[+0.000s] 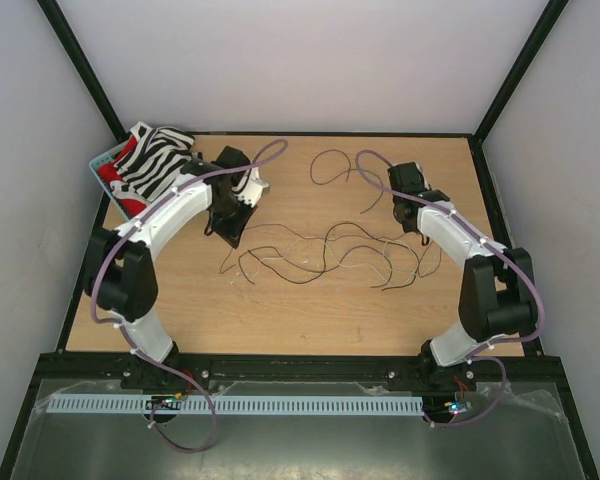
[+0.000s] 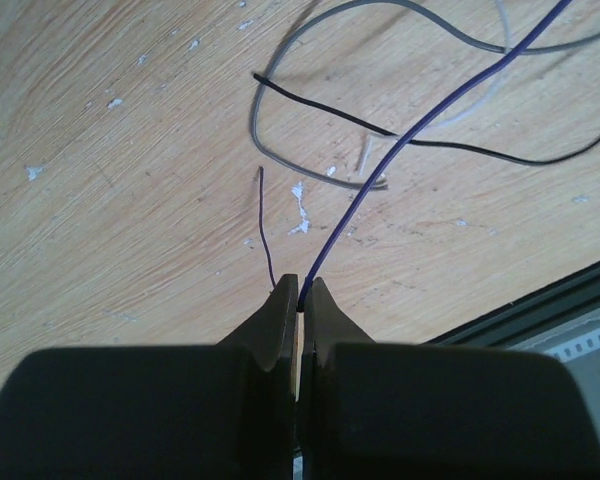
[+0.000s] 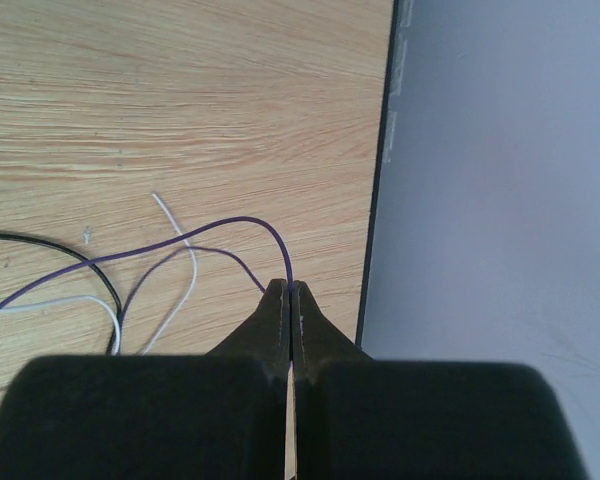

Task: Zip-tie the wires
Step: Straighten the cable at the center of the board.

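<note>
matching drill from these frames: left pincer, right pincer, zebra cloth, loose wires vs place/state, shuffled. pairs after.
1. left pincer
2. right pincer
3. zebra cloth
4. loose wires

A. far-left corner of the table
B. shut on a purple strand, black table edge beside it
C. spread across the table's middle
D. shut on a purple strand, grey loop ahead

Pairs: 1-D, 2-B, 3-A, 4-C
</note>
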